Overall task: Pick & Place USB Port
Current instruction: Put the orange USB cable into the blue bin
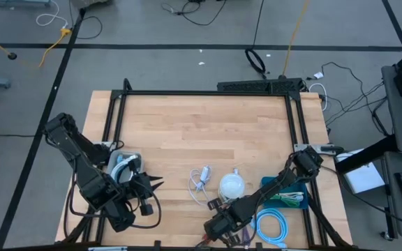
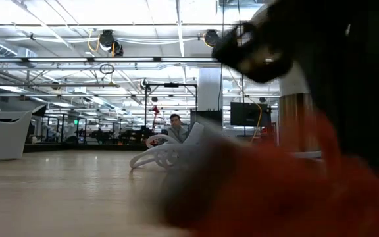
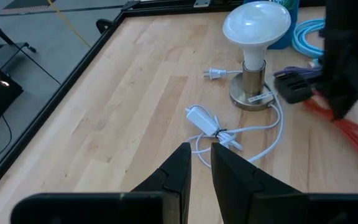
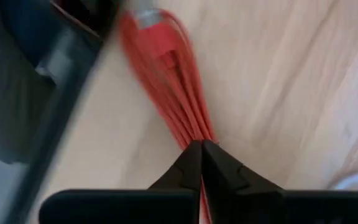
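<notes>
A red cable bundle (image 4: 166,68) lies at the table's near edge, with a grey plug end (image 4: 145,9); it is a red blur in the low view (image 2: 275,191). My right gripper (image 4: 199,144) is shut on it, low over the near edge (image 1: 218,226). A purple cable (image 3: 294,87) lies on the table beside the lamp. My left gripper (image 3: 201,155) waits at the near left (image 1: 152,185), its fingers a narrow gap apart, holding nothing. My right gripper pinches the red cable bundle where its several strands run together (image 4: 194,124), between the two fingertips. The fingers lie along the strands. The bundle fans out ahead of the fingers over the wood; whether it is lifted clear does not show.
A white-shaded lamp (image 1: 231,185) stands mid-table near the front, its white cord and plug (image 3: 219,130) loose on the wood to its left. A blue cable coil (image 1: 271,226) and a green item (image 1: 292,199) lie at the near right. The far half is bare wood (image 1: 208,125).
</notes>
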Motion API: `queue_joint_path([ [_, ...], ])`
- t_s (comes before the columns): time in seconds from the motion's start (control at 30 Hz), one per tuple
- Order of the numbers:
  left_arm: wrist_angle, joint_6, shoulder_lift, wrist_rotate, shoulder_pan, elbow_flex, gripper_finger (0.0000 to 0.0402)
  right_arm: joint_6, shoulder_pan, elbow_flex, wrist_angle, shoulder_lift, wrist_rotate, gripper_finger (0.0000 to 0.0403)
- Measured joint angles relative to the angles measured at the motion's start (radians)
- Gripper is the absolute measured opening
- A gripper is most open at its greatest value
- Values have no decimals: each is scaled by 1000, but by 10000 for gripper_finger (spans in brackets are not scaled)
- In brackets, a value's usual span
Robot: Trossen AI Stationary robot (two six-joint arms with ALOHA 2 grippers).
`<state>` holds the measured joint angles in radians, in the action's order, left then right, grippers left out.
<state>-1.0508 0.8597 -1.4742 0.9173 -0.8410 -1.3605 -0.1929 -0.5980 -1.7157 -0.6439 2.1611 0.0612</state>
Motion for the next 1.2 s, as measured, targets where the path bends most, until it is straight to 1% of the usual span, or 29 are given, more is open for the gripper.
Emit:
queue_joint_path([
  [0.13, 0, 0, 0, 0, 0, 0, 67, -5, -11, -2, 70, -57, -3, 0],
  [0.27, 0, 0, 0, 0, 0, 0, 67, 24, -19, -3, 154, -89, -8, 0],
  [0.33, 0, 0, 0, 0, 0, 0, 67, 45, -27, -3, 180, -111, -33, 0],
  [0.43, 0, 0, 0, 0, 0, 0, 67, 53, -29, -6, 174, -133, -53, 0],
  [0.5, 0, 0, 0, -1, 0, 0, 67, 50, -32, -4, 133, -132, -13, 1],
  [0.57, 0, 1, 0, -1, 0, 0, 67, 42, -38, -3, 113, -128, -4, 8],
  [0.63, 0, 0, 0, -1, 0, 0, 67, 32, -43, -3, 92, -128, -5, 25],
  [0.7, 0, 0, 0, -1, 0, 0, 67, 31, -46, -5, 81, -123, -9, 52],
  [0.87, 0, 1, 0, -1, 0, 0, 67, 49, -53, -5, 90, -105, -12, 141],
  [0.93, 0, 1, 0, 0, 0, 0, 67, 58, -53, -4, 73, -101, -38, 177],
  [1.0, 0, 2, 0, -1, 0, 0, 67, 59, -50, -4, 81, -84, -42, 207],
  [1.1, 0, 2, 0, -1, 0, 0, 67, 64, -45, -4, 67, -56, -36, 233],
  [1.2, 0, 2, 0, -2, 0, 0, 67, 59, -43, -5, 77, -21, -12, 237],
])
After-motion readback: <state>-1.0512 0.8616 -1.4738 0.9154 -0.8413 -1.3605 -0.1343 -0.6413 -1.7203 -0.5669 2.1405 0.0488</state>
